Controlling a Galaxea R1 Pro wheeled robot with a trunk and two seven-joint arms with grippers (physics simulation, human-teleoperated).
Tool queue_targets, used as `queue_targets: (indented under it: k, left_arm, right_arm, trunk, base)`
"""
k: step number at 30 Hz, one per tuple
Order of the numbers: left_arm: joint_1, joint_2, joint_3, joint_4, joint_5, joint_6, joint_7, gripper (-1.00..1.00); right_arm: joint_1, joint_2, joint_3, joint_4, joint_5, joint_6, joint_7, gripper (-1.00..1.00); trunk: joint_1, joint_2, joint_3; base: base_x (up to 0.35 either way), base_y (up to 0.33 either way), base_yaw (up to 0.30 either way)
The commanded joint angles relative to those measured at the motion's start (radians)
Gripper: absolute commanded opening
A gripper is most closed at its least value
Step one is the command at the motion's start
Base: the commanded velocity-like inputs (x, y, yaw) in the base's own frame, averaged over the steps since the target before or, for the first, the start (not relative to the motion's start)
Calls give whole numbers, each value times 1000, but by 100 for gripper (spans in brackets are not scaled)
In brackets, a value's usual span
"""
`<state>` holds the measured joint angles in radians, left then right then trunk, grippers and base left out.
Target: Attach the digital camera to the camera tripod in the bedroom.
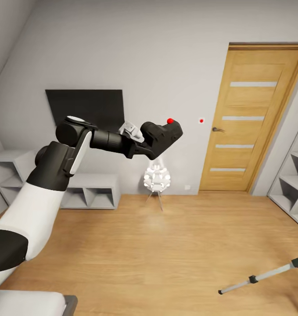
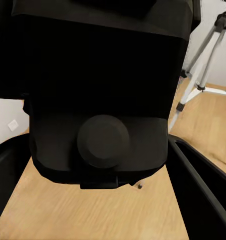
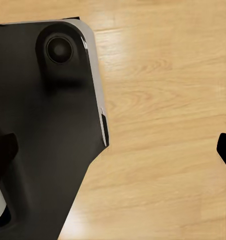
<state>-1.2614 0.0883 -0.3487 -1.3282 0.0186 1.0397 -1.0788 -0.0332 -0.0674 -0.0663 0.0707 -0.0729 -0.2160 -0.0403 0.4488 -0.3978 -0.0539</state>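
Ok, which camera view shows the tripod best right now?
The left wrist view: the camera tripod stands behind the held digital camera, showing legs, black joints and part of its head. The head view catches just one leg at its lower right edge.

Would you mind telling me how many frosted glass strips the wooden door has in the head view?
4, stacked down the wooden door: one near its top, one above the handle, one below it, one lowest. None looks hidden.
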Motion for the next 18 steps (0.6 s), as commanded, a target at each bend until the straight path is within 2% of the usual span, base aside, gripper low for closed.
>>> queue_targets:
  k: [1,6,12,18]
  left_arm:
    - [-1,1,-1,-1,3,7,-1,-100]
    - [-1,3,-1,0,3,7,-1,-100]
    - [-1,5,-1,0,3,7,-1,-100]
    - [-1,5,-1,0,4,7,-2,-100]
  right_arm:
    - [-2,0,-6,4,-5,-9,2,100]
    - [-2,0,-7,4,-5,-8,3,100]
    - [-2,0,-7,4,-5,-8,3,100]
    - [-2,0,-6,4,-5,-8,3,100]
  trunk:
    - [1,-2,-2]
    - [1,-2,-2]
    - [1,-2,-2]
    - [1,-2,-2]
  base:
    - [344,-55,0]
    - [344,-36,-11]
    - [344,-5,-198]
    - [344,0,-43]
